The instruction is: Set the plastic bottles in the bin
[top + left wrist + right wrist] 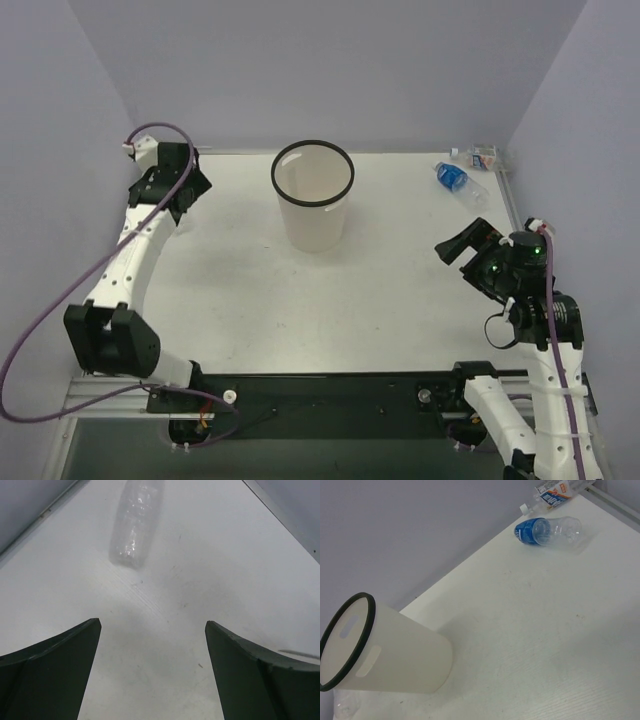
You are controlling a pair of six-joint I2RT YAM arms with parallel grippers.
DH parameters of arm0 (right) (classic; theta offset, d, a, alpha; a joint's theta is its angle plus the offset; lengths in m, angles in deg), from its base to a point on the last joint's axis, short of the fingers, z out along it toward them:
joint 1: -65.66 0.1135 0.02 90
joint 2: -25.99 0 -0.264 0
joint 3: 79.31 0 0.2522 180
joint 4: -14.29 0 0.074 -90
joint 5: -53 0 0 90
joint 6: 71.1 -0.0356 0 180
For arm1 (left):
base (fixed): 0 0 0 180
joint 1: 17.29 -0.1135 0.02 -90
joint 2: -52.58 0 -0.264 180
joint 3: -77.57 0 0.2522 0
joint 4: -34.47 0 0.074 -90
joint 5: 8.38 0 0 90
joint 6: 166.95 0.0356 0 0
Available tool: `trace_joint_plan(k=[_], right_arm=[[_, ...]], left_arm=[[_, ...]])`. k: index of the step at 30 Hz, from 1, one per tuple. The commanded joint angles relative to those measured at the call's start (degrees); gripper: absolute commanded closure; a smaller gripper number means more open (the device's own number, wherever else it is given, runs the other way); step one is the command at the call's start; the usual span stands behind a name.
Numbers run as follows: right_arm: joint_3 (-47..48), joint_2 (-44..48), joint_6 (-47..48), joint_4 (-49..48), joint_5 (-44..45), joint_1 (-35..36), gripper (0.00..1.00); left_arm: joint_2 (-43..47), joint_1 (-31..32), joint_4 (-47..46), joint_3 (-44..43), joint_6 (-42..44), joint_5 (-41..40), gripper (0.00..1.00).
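While our left gripper [152, 625] gapes empty before plain bottle [136, 525], bin [315, 225] upright; right gripper [460, 246] open

Bin [316, 228]: wall finished in plain white; rim edged in black.
Plain bottle [134, 525]: left clear throughout.
Blue bottle [459, 179]: clear body; label printed in blue.
Orange bottle [480, 156]: clear body; label printed in orange and white with dark lettering.
Table [400, 300]: surfaced in white, faintly streaked.
Walls [330, 70]: painted pale lilac.
Left arm [128, 262]: links finished in white, joints in black.
Right arm [548, 380]: finished likewise; green lights are lit at the wrist.
Cables [60, 300]: sheathed in purple.
Left gripper [152, 622]: fingers [50, 670] moulded in dark grey-green.
Base rail [330, 390]: finished in black.
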Motion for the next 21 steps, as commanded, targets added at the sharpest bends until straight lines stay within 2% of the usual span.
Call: trace_joint_plan(k=[1,3,7,9,16,21], right_arm=[[3.08,-4.1,3.86,2.83,-1.63,0.68,0.07],[3.34,-5.34,4.39,3.09,-1.72,0.86,0.07],[4.48,-7.09,5.44,3.27,-2.33,1.12,0.06],[5.28,-8.5,6.59,3.36,-2.07,1.3,0.06],[8.35,-13.51,8.61,3.45,-2.15,1.73,0.06],[9.76,-17.38,9.32,3.45,-1.63,2.0,0.07]], left_arm=[[-14.73,-1.34,4.89,-14.46,6.11,-8.27,0.03],[-20.11,-1.69,7.62,-20.43,7.61,-12.29,0.02],[-34.42,-3.53,19.72,-36.58,5.24,-15.91,0.03],[-37.79,-4.15,21.34,-39.6,5.85,-16.1,0.03],[-45.7,-5.29,19.59,-41.73,6.99,-14.16,0.03],[-47.12,-8.62,17.4,-39.72,8.92,-11.45,0.03]])
